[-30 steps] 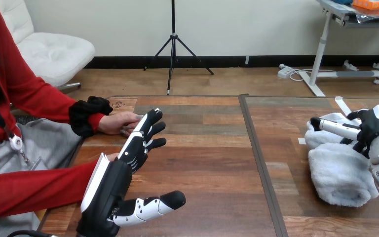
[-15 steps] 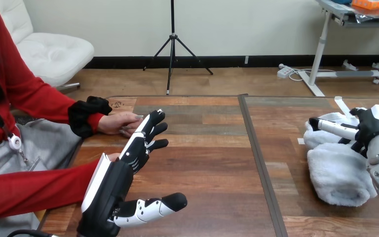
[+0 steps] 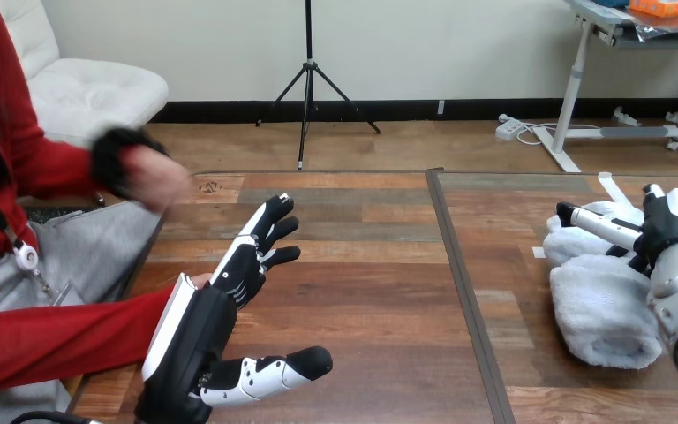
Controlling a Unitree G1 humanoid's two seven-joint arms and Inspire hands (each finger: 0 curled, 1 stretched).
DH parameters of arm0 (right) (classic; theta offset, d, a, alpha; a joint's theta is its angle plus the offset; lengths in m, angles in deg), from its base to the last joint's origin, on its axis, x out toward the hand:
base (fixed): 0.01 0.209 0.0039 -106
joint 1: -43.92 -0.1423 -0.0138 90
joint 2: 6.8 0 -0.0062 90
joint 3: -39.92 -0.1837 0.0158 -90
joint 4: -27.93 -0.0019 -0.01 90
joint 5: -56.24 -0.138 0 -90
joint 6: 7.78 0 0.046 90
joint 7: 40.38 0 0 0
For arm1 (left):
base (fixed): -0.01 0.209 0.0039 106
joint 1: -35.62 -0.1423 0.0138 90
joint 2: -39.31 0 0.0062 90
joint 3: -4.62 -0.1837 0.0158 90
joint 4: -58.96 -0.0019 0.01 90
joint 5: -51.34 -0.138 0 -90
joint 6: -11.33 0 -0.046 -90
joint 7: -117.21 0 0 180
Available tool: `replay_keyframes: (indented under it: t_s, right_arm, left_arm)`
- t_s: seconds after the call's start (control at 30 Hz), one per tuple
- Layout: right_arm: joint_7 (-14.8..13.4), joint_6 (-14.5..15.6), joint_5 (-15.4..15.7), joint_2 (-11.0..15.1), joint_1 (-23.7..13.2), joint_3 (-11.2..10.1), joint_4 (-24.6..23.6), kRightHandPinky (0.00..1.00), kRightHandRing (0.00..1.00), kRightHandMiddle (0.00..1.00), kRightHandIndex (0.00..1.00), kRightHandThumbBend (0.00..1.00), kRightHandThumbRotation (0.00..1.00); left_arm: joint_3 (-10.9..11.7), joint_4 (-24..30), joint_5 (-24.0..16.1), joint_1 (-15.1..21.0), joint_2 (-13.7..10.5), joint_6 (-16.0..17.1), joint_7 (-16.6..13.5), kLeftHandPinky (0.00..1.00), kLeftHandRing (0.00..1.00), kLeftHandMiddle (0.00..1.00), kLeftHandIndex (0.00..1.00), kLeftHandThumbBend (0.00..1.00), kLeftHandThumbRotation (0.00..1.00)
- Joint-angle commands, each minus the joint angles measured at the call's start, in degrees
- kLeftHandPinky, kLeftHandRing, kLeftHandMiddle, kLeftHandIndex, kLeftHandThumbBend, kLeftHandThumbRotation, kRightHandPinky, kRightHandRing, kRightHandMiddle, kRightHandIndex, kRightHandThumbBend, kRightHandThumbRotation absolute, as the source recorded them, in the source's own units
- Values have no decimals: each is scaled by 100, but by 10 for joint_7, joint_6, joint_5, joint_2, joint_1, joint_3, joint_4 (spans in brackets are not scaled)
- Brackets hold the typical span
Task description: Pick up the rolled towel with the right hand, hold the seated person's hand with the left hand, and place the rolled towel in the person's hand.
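The rolled towel [image 3: 605,309], white and fluffy, lies on the table at the right. My right hand [image 3: 666,225] sits over the towel's far end, open, its thumb stretched out straight to the left above the towel. My left hand [image 3: 229,291] hovers over the table's left part, open, fingers straight and pointing away from me, thumb out to the right. The person's hand at the view's upper left [image 3: 146,177] is raised off the table, apart from my left hand. The person's other arm in a red sleeve [image 3: 53,340] lies along the lower left, its hand mostly hidden behind my left hand.
A dark seam [image 3: 459,283] runs front to back through the wooden table [image 3: 362,291] between my two hands. A small white object [image 3: 613,188] lies beyond the towel near the far right edge.
The person's upper hand has lifted off the table and drawn back to the left, away from my left hand's fingertips. My right hand has shifted slightly on the towel. My left hand has barely moved.
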Motion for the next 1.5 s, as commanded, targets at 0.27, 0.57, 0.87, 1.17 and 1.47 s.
replay_keyframes:
  t_s: [0.27,0.57,0.87,1.17,1.47]
  right_arm:
    - [-51,-32,-49,-37,42,-40,16,81,100,100,100,99,67]
    - [-84,-63,-75,-43,46,-62,14,91,100,100,100,98,61]
    - [-89,-83,-88,-46,47,-75,13,94,100,100,100,99,56]
    - [-90,-82,-78,-45,45,-70,15,94,100,100,100,99,58]
    - [-87,-84,-80,-44,44,-73,15,96,100,100,100,100,59]
  left_arm:
    - [10,23,0,16,-7,15,-2,82,92,95,94,100,54]
    - [6,22,8,18,-8,10,2,82,91,95,94,100,54]
    - [5,20,7,22,-8,10,2,81,91,95,94,100,54]
    - [1,17,21,23,-10,8,13,82,92,95,94,100,53]
    - [7,16,12,22,-9,10,10,82,92,95,94,100,54]
